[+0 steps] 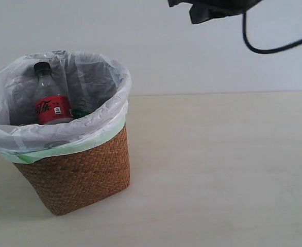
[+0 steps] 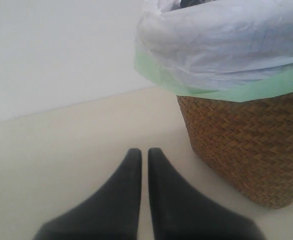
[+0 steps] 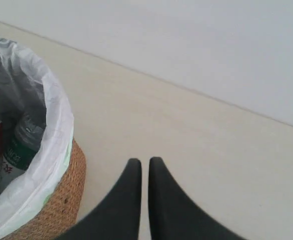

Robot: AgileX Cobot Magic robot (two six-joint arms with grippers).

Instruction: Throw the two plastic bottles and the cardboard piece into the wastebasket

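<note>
The wicker wastebasket with its white, green-edged bag stands at the left of the table. Inside it the red-label bottle with a black cap stands upright. The green-label bottle lies beside it in the basket. The cardboard piece is hidden. My left gripper is shut and empty, well above the table beside the basket. My right gripper is shut and empty, high above the table, well to the right of the basket. In the exterior view only a dark part of the right arm shows at the top.
A black cable hangs from the arm at the upper right. The pale table stretches to the right of the basket, with a plain wall behind it.
</note>
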